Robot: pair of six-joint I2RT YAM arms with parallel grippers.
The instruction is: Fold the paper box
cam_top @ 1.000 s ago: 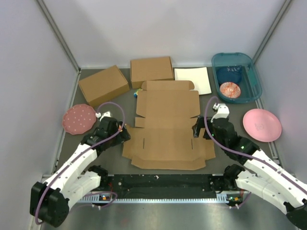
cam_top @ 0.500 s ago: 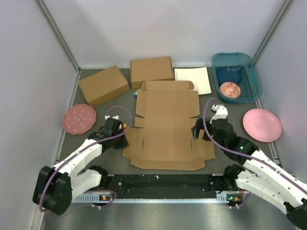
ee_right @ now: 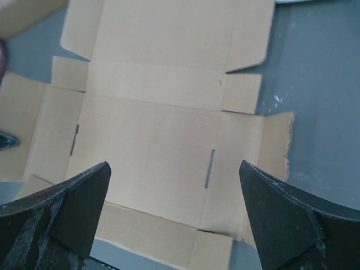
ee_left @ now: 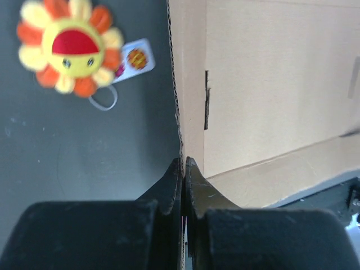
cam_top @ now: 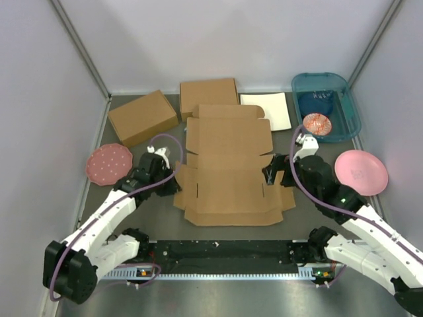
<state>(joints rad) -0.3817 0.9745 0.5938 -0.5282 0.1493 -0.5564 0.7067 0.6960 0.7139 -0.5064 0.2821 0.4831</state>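
Since the paper box lies flat mid the worktop, long axis running near edge to far edge, we see our left fingers clamped on its left flap, while our right fingers hang spread over its right side.

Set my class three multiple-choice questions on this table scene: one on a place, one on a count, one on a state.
1. Where does the teal bin stand?
A back right; B front left; C centre.
2. How many pink plates are there?
A one; B two; C four.
3. How is the left claw?
A wide open; B shut on the cardboard sheet; C out of view.

Answers:
1 A: the top view shows it at the far right corner.
2 B: one lies on the left and one on the right.
3 B: the left wrist view shows its fingers pinching the sheet's side flap.
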